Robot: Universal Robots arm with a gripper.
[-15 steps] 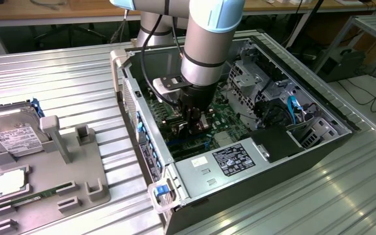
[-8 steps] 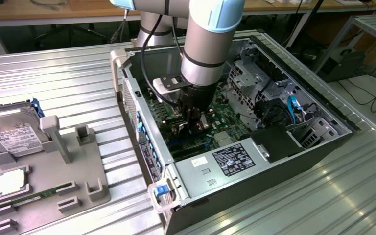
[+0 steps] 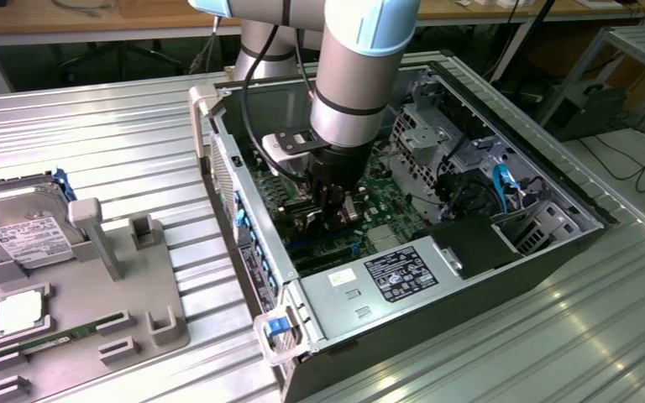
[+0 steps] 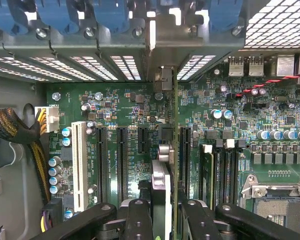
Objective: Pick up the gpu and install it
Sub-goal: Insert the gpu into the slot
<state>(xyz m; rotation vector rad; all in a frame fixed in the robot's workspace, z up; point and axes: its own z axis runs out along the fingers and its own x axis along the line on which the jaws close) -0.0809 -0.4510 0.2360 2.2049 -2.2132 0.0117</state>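
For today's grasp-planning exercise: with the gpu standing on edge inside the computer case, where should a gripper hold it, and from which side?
Grip the gpu by its upper edge, from above, fingers on its two flat faces. It stands edge-up, thin, between motherboard slots inside the case, so only the top stays reachable, as the gripper holds it.

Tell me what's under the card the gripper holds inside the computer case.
Under the card, seen edge-on in the gripper, lies the green motherboard with its black slots. The slot directly beneath is covered by the card.
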